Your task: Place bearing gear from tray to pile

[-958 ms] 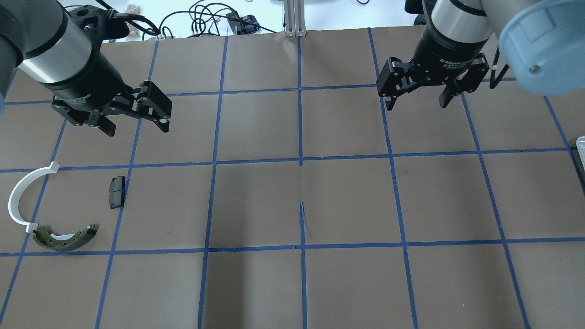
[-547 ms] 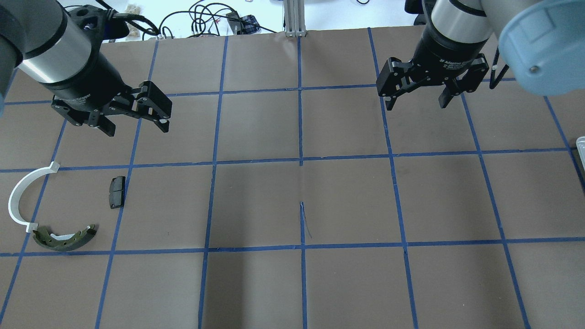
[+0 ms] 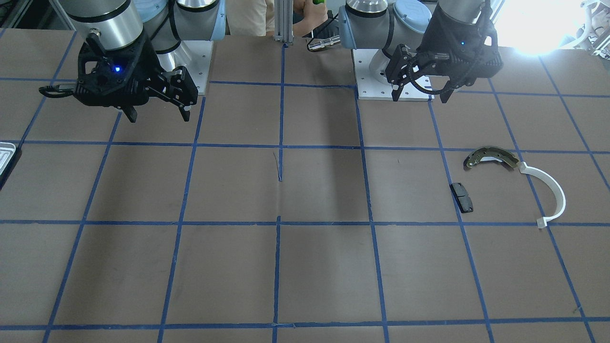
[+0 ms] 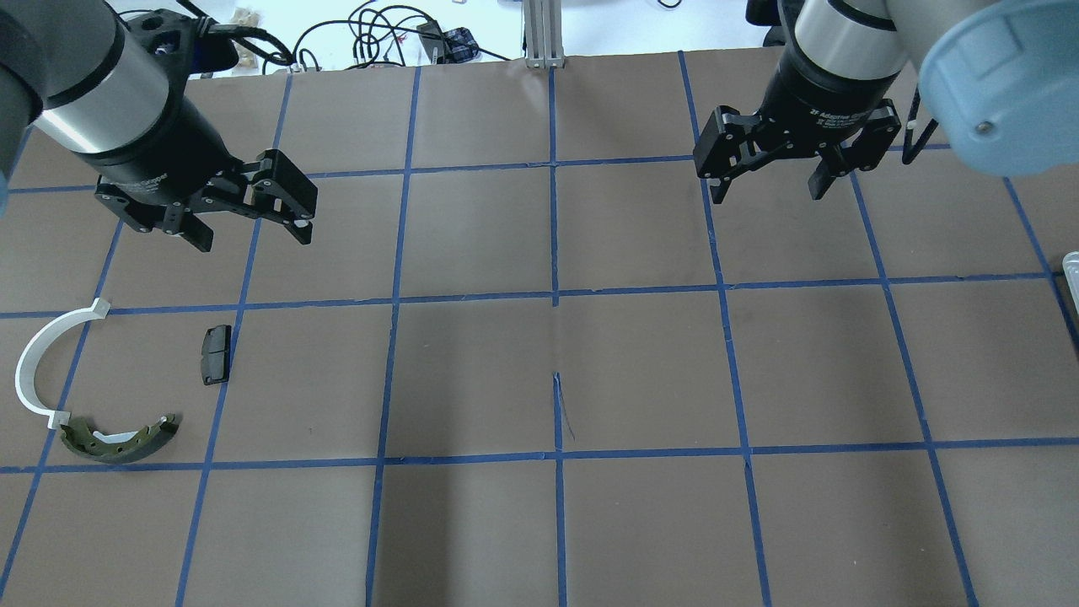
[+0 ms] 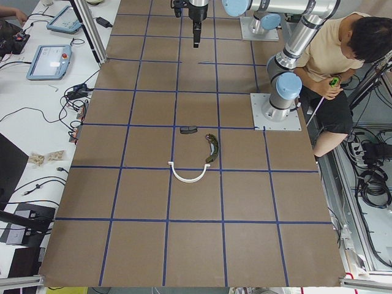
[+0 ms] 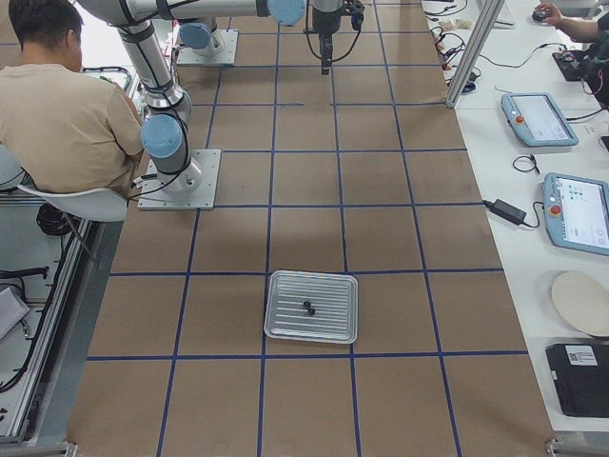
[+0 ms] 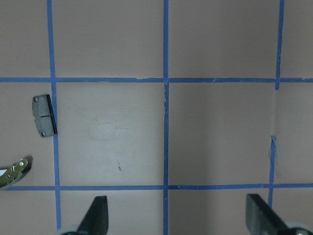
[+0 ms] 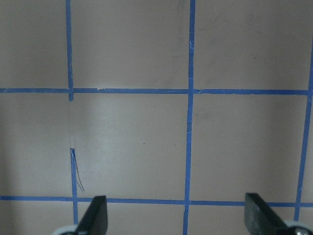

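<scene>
Exterior right: bearing gear (image 6: 306, 307) in tray (image 6: 285, 333), far from left gripper (image 4: 253, 239) and right gripper (image 4: 767, 196) (both wide, empty).

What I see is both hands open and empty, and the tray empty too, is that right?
Not quite. The tray is not empty: small dark parts lie near its middle, as the exterior right view shows. The left hand and right hand are indeed open and empty.

At left, black pad (image 7: 44, 115) above brake-shoe tip (image 7: 13, 172); below, tool (image 7: 178, 218) with fingers (image 7: 98, 216) wide apart.
</scene>
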